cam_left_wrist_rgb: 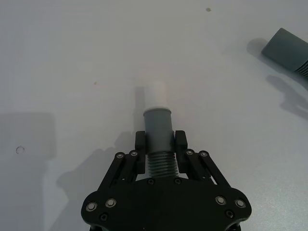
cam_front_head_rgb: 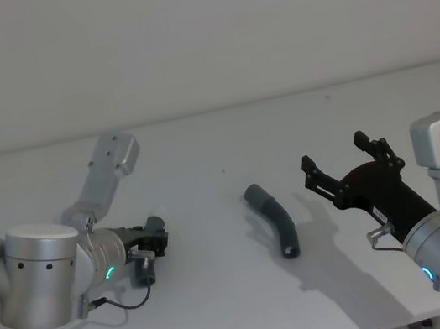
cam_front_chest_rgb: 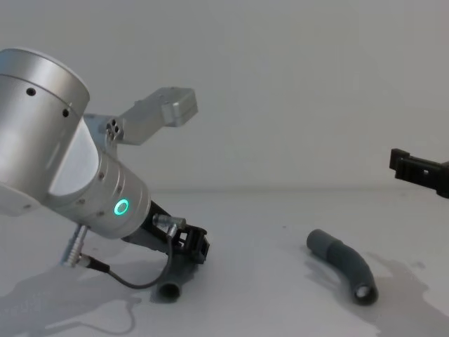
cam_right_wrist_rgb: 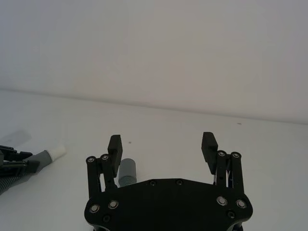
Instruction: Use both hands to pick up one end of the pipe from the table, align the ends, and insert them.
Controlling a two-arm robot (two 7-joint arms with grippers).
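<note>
The dark-grey ribbed curved hose piece with a white-tipped grey cuff (cam_left_wrist_rgb: 158, 120) is clamped in the left black two-fingered gripper (cam_left_wrist_rgb: 160, 142), whose fingers press on the rear of the cuff and the first ribs. It is held well to the left of the second dark-grey ribbed hose piece (cam_front_head_rgb: 274, 219), which lies loose on the plain white table (cam_front_head_rgb: 230, 316). The right black gripper (cam_front_head_rgb: 336, 154) hovers just right of that lying piece, jaws spread wide and touching nothing.
</note>
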